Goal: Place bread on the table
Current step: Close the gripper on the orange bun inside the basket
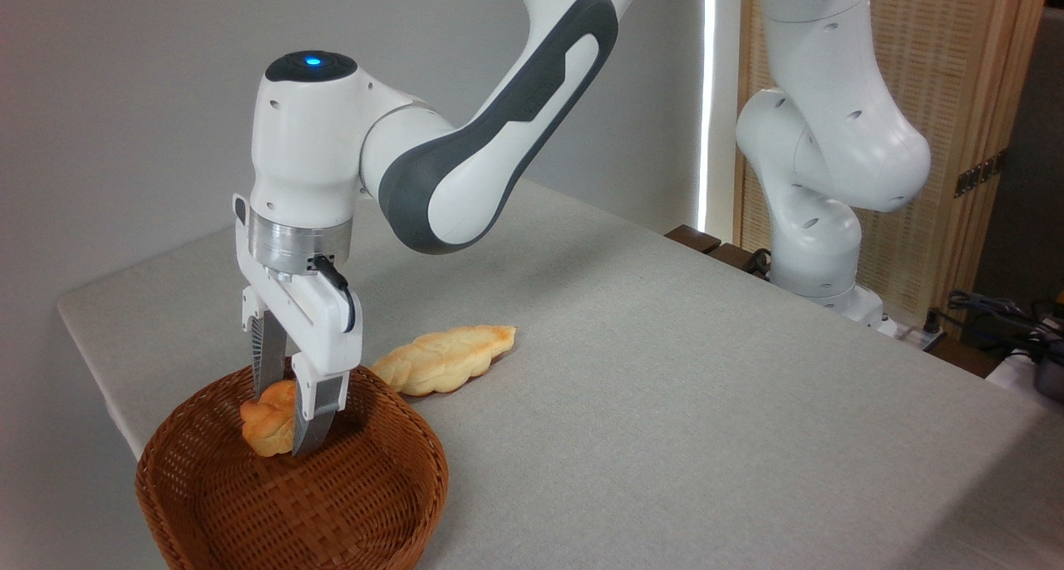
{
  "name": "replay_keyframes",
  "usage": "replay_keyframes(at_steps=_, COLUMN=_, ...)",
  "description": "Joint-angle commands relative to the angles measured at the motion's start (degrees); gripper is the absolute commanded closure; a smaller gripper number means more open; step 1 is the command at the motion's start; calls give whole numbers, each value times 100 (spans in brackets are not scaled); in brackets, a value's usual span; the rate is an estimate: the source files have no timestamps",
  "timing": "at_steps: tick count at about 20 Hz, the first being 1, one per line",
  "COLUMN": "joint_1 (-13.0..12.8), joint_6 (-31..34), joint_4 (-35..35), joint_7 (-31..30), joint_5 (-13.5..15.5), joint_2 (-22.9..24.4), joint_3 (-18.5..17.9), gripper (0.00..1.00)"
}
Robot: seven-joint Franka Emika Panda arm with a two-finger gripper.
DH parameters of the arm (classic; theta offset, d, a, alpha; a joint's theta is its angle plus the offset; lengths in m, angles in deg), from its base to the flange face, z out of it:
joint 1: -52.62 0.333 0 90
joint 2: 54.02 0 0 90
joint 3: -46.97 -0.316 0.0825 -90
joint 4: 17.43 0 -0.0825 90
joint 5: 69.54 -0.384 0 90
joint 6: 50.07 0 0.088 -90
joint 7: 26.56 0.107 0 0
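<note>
Basket (366, 503) rim, braided loaf (445, 358) block left; table (706, 404) rt side free (wide).

I've got the wicker basket (291, 503) sitting at the table's (665, 370) front-left corner. The bread (264, 425) is inside it, toward the back, with the gripper (287, 416) reaching down around it. The braided loaf (445, 358) lies on the table just behind-right of the basket.
</note>
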Motion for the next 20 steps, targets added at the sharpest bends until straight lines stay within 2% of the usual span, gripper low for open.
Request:
replay_keyframes(at_steps=1, joint_1=27, joint_6=-107, joint_4=44, joint_7=65, joint_5=-23, joint_2=-60, joint_3=11, gripper=24)
replay_keyframes(at_steps=2, joint_1=36, joint_6=-107, joint_4=44, joint_7=65, joint_5=-15, joint_2=-60, joint_3=11, gripper=40)
replay_keyframes(at_steps=3, joint_1=36, joint_6=-107, joint_4=44, joint_7=65, joint_5=-15, joint_2=-52, joint_3=11, gripper=45)
replay_keyframes(at_steps=14, joint_1=45, joint_6=-107, joint_4=70, joint_7=56, joint_5=38, joint_2=-8, joint_3=-50, gripper=42)
replay_keyframes(at_steps=20, joint_1=229, joint_6=-11, joint_4=255, joint_7=-31, joint_5=82, joint_2=229, joint_3=-68, gripper=41)
